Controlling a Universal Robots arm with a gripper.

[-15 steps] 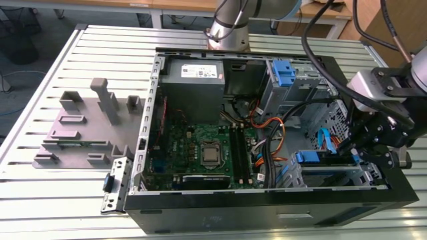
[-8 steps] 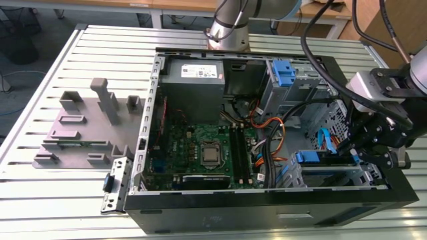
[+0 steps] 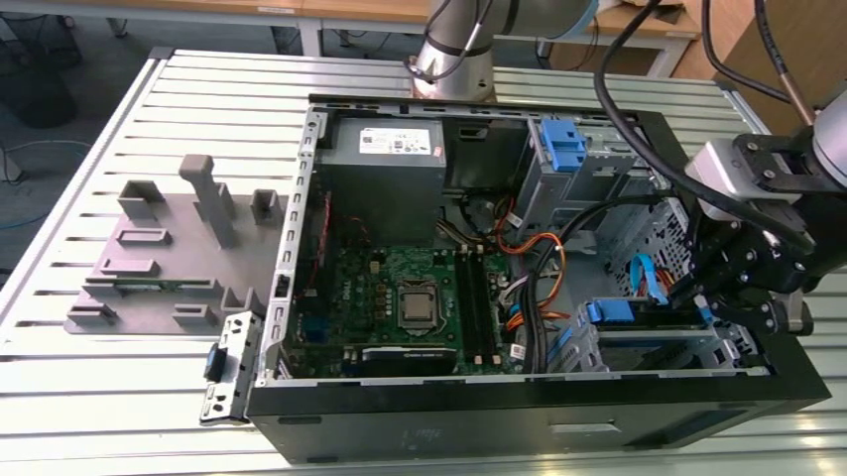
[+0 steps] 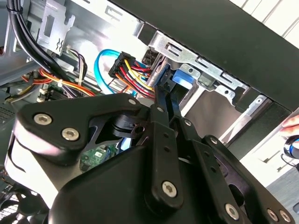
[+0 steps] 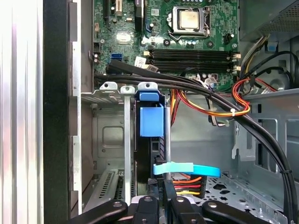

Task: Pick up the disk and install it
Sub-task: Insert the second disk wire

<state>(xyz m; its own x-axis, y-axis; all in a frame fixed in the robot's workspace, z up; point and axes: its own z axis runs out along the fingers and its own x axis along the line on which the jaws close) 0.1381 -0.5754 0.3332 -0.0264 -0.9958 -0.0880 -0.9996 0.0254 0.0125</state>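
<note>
**At the case's near corner: disk in the cage, seating under way**

At the near corner of the open computer case (image 3: 530,409), on the exterior view's right, the gripper (image 3: 699,297) reaches down into the metal drive cage (image 3: 662,352). The disk (image 5: 149,156) already stands on edge in a slot of that cage. Its blue carrier tab (image 5: 152,119) faces the motherboard (image 5: 187,51), and its far end lies toward the case wall.

The pick-up looks done, and the step in hand reads as the last of the install, settling the disk home in its slot. In the second wrist view the fingers (image 4: 161,100) lie together side by side, with nothing seen between them. Their tips are right at the blue carrier. I cannot tell whether they press on it.

Any further push would have to run straight along the slot. It should keep clear of the light-blue data cable (image 5: 187,169) just beside the tips and the black cable bundle (image 5: 219,100) that crosses above the cage.

The disk shows as a thin dark slab, edge-on, with blue plastic at its end. Its label is hidden.
</note>
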